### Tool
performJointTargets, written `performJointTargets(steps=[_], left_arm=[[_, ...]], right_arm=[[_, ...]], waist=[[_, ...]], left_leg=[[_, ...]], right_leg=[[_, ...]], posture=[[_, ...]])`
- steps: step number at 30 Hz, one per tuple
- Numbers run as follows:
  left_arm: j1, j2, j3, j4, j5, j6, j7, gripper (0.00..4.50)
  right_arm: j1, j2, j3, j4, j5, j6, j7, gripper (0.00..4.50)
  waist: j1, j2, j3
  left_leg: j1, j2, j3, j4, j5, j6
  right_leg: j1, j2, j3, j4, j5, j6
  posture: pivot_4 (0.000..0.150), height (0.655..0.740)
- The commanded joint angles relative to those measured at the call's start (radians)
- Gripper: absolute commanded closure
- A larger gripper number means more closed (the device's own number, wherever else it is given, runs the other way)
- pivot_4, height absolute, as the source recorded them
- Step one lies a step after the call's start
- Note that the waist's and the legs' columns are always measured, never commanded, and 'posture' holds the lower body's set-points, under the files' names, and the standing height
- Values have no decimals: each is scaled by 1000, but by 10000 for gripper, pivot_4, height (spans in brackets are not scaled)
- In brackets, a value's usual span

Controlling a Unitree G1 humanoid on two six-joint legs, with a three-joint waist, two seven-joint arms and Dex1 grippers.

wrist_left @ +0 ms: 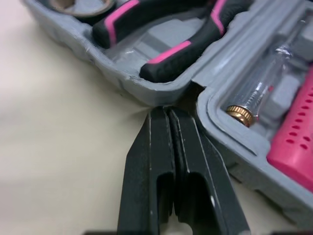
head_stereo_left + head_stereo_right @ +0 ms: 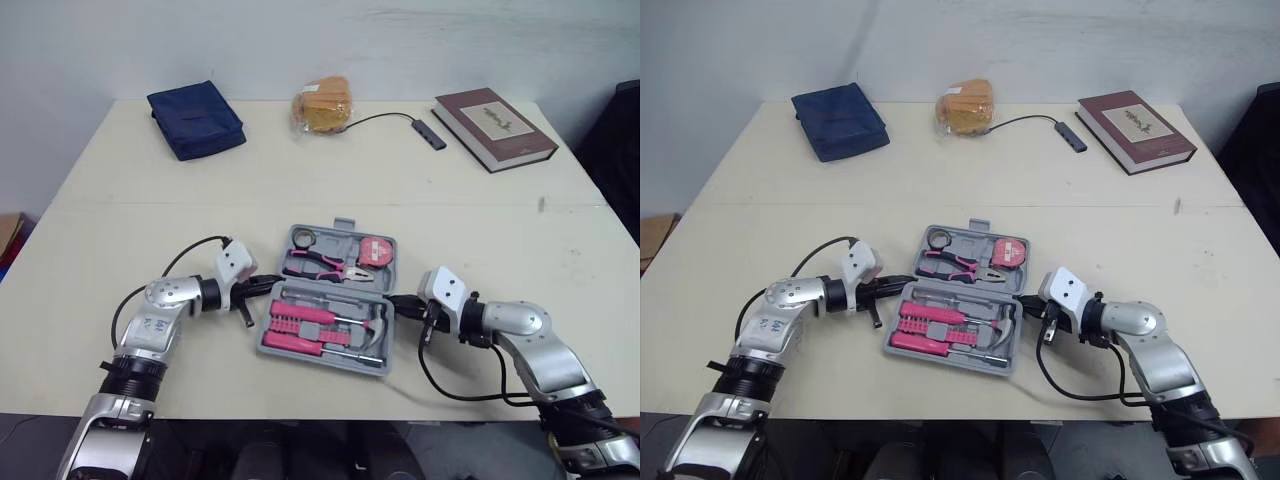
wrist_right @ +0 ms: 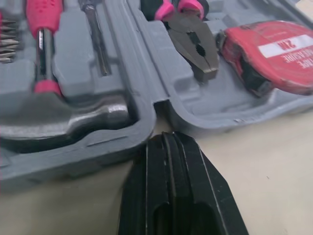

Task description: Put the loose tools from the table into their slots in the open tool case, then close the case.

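A: Left gripper point(image 1: 166, 115)?
B: Fingers point(image 1: 146, 161) clenched together, holding nothing. Tips are at the hinge notch on the tool case point(image 2: 343, 225)'s left side; can't tell if they touch it.
A: Right gripper point(image 3: 166, 139)?
B: Same thing. Fingers point(image 3: 190, 186) pressed flat together, empty, tips at the hinge notch on the right side.
A: Case?
B: On the near middle of the table point(image 2: 400, 180), both halves lying flat. Pliers point(image 2: 320, 264) and tape measure point(image 2: 375, 251) sit in the far half, hammer point(image 2: 378, 325) in the near half.

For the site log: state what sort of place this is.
Probably an office or lab room, not a workshop: a plain cream table against a bare white wall, carrying an open tool case, a hardcover book and a navy pouch.
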Motion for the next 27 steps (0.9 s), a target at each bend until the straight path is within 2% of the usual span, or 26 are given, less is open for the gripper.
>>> performJointTargets(steps=[1, 10, 14, 17, 20, 21, 23, 25, 27], left_arm=[[60, 21, 7, -105, -39, 30, -35, 45000], [169, 37, 42, -232, -46, 86, 20, 45000], [176, 44, 63, -197, -29, 90, 53, 45000], [168, 77, 82, -200, -45, 130, 43, 45000], [184, 118, 138, -228, -67, 147, 56, 36689], [193, 135, 168, -239, -82, 150, 55, 32614], [204, 154, 217, -257, -118, 162, 54, 22445], [200, 168, 273, -297, -161, 206, 70, 13679], [188, 175, 310, -336, -195, 283, 100, 8855]], right_arm=[[-25, 7, 35, -6, -2, -11, 41, 44699], [-7, 3, 44, -63, 28, 54, 85, 44699], [9, -14, 15, -54, 23, 117, 58, 44699], [17, -59, -25, -29, -11, 83, 30, 44699], [30, -106, -100, -34, 25, 74, 31, 35172], [35, -127, -128, -40, 44, 90, 38, 31131], [41, -151, -179, -69, 104, 164, 50, 19850], [9, -152, -261, -130, 230, 414, -8, 9944], [-15, -176, -285, -184, 271, 598, -62, 2932]], waist=[[-1, 0, 0], [1, 0, 0], [2, 0, 0], [3, 0, 0], [3, 0, 0], [3, 0, 0], [4, 0, 0], [3, 0, 0], [1, 1, 1]], left_leg=[[0, 0, 0, 0, 0, 0], [0, 1, 0, -1, 0, 0], [0, 1, 0, -1, 0, 0], [0, 1, 0, -1, 0, 0], [0, 0, 0, -1, -1, 0], [-1, 0, 0, -1, -1, 0], [-3, 0, -1, -2, -1, 0], [-5, 0, -1, -2, -1, 0], [-6, 1, -1, -2, 0, -1]], right_leg=[[0, 0, 0, 0, 0, 0], [-1, -1, 1, 0, 0, -1], [-1, -1, 1, 0, -1, -1], [-1, -1, 1, 0, -1, -1], [-1, -2, 1, 0, -1, -1], [-2, -2, 1, -1, -1, -1], [-5, -3, 1, -1, -1, -1], [-7, -3, 1, -1, -1, -1], [-7, -4, 1, 0, -1, -1]], posture=[[1500, 7400], [1500, 7400], [1500, 7400], [1500, 7400], [1500, 7400], [1500, 7400], [1500, 7400], [1500, 7400], [1500, 7400]])
